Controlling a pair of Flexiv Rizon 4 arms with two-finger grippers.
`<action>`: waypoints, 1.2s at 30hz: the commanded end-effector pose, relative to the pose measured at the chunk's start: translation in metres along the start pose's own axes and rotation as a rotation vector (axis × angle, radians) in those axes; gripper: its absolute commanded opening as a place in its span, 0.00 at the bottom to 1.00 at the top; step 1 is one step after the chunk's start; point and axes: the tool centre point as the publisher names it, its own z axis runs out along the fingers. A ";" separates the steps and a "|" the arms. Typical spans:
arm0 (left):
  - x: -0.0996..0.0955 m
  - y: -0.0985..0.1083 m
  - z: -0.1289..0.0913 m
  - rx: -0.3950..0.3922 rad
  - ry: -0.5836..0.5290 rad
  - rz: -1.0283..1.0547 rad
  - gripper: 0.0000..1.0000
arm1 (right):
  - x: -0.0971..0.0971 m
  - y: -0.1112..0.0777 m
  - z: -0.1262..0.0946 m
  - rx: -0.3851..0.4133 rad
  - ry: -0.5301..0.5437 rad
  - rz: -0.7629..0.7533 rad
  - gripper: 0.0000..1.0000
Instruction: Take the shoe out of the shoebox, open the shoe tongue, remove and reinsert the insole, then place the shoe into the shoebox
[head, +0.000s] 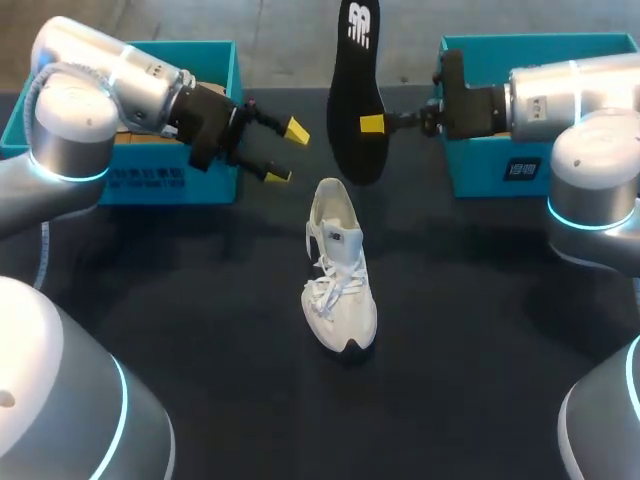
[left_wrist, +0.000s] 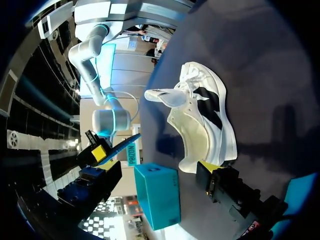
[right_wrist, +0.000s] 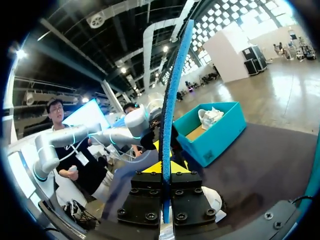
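Observation:
A white shoe (head: 340, 270) lies on its sole mid-table, laces loose and tongue pulled up; it also shows in the left wrist view (left_wrist: 200, 120). My right gripper (head: 378, 123) is shut on the black insole (head: 355, 90) and holds it upright in the air above the shoe's far end. The right wrist view shows the insole (right_wrist: 170, 100) edge-on, its blue face pinched in the gripper (right_wrist: 165, 170). My left gripper (head: 288, 152) hangs open and empty just left of the insole. One of its fingertips (left_wrist: 212, 167) is close to the shoe's heel.
A teal shoebox (head: 170, 185) stands at the back left behind my left arm, with something white inside (right_wrist: 210, 116). A second teal box (head: 500, 170) stands at the back right, under my right arm. The dark tabletop (head: 200, 330) surrounds the shoe.

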 end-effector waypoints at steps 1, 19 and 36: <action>-0.002 0.004 0.005 0.017 0.021 0.000 1.00 | -0.004 0.002 0.004 0.003 0.006 0.000 0.00; -0.005 -0.006 0.004 0.044 0.026 0.004 1.00 | -0.038 -0.016 0.022 -0.092 -0.008 -0.047 0.00; 0.003 -0.020 0.005 0.037 0.016 -0.012 1.00 | -0.054 -0.028 0.046 -0.063 0.061 -0.018 0.00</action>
